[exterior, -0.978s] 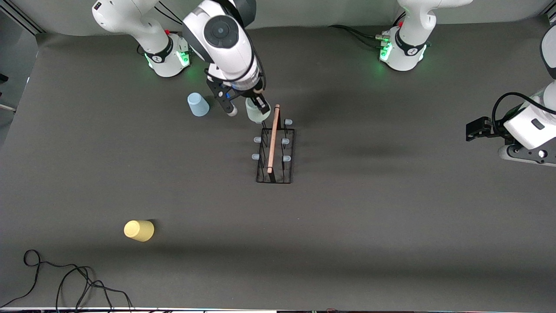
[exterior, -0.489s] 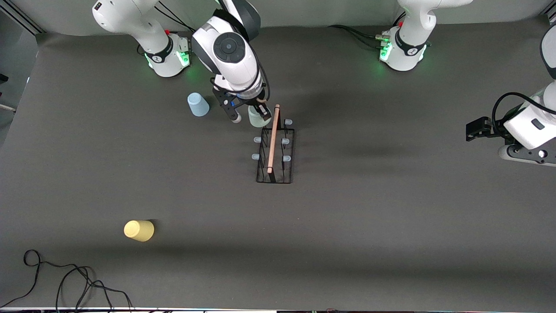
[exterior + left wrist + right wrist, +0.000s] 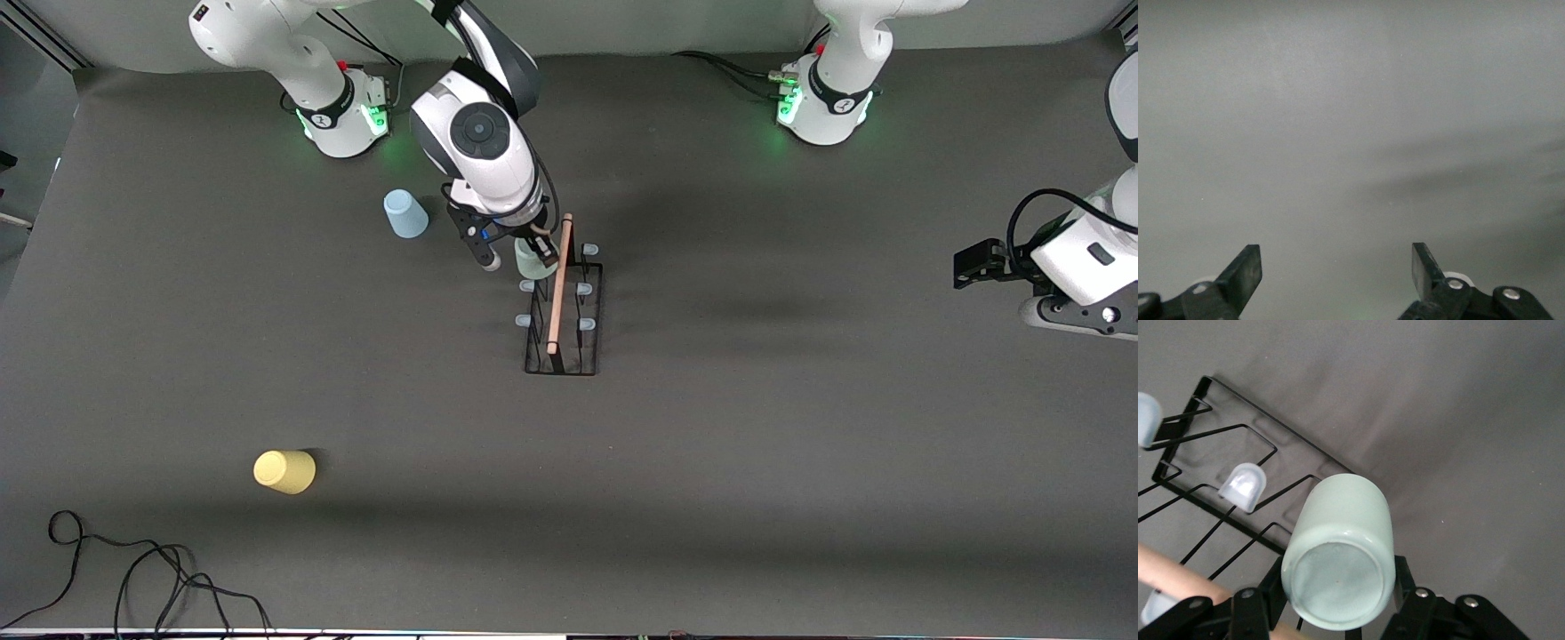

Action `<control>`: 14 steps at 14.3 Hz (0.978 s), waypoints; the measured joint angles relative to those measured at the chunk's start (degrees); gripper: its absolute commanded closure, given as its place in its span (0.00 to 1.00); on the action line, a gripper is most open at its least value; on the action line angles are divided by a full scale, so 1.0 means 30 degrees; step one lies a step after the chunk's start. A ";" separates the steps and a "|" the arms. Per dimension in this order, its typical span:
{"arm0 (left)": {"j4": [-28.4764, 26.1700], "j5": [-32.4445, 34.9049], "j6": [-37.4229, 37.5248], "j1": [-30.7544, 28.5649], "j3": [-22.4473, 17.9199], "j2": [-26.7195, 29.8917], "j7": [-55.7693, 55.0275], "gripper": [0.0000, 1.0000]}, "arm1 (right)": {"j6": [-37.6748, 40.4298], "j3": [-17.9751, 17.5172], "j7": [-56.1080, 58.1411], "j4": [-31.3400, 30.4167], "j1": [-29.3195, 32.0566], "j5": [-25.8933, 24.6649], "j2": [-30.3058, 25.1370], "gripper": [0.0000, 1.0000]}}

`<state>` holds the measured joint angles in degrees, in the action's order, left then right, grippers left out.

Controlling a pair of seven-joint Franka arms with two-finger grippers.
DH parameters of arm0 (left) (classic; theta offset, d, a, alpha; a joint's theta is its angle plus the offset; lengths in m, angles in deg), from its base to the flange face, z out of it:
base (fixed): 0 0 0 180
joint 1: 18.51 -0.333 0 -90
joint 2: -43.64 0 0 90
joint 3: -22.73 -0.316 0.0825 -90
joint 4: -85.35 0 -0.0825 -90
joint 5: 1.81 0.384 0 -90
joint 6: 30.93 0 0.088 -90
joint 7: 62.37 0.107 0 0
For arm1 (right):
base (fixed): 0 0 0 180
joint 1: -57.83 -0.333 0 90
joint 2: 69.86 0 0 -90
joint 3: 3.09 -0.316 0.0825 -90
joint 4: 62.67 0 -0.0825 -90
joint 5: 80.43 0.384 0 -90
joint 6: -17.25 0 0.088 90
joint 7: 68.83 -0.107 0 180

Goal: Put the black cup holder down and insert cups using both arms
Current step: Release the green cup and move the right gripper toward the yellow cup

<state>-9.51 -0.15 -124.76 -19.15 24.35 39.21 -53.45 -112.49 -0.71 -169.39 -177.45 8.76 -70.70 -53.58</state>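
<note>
Right gripper [image 3: 514, 253] pinches the pale green plastic tumbler [image 3: 528, 258], bottom-up, over the end of the small rectangular black wire rack [image 3: 564, 307] that lies toward the robots' bases. In the right wrist view the green tumbler [image 3: 1338, 552] sits clamped between both black fingers [image 3: 1406, 581], closed base facing the camera, its mouth pointing down at the rack's wire frame [image 3: 1225, 450]. One pale-tipped peg [image 3: 1243, 487] stands just beside the tumbler, a second peg [image 3: 1147, 418] sits farther along the same row. The light wooden rod handle [image 3: 1178, 580] runs just beside the gripper; in the front view this rod [image 3: 559, 283] runs along the rack's top, one end right next to the held tumbler. Whether the tumbler touches a peg, cannot tell.

Light blue plastic tumbler [image 3: 404, 214] stands upside down on the dark grey table mat [image 3: 800, 444], near the right gripper, toward the right arm's end of the table. Yellow plastic tumbler [image 3: 284, 471] stands upside down, well apart from the gripper, much nearer the front camera, also toward the right arm's end. Loose black cables [image 3: 133, 569] lie by the table edge nearest the front camera.

Left gripper [image 3: 1337, 270] waits at the left arm's end of the table, well apart from the rack, fingers spread wide, nothing between them, only bare mat under it.
</note>
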 measured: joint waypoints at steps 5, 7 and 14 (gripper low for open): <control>0.0000 0.0000 0.0000 0.0000 0.0000 0.0000 0.0000 0.00 | 0.0901 0.0240 -0.0015 0.0741 0.0015 -0.0001 -0.0146 0.00; 0.0000 0.0000 0.0000 0.0000 0.0000 0.0000 0.0000 0.00 | 0.3628 0.0785 -0.0004 0.2471 0.0025 -0.0010 -0.0471 0.00; -0.0001 0.0000 0.0000 0.0000 -0.0004 0.0000 0.0000 0.00 | 1.1621 0.4929 0.7856 0.8860 0.0052 -0.0074 -0.1130 0.00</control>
<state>-9.52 -0.15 -124.76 -19.15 24.34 39.21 -53.45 -77.63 14.08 -145.82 -150.88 8.91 -70.93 -56.97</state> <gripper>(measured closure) 0.000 0.000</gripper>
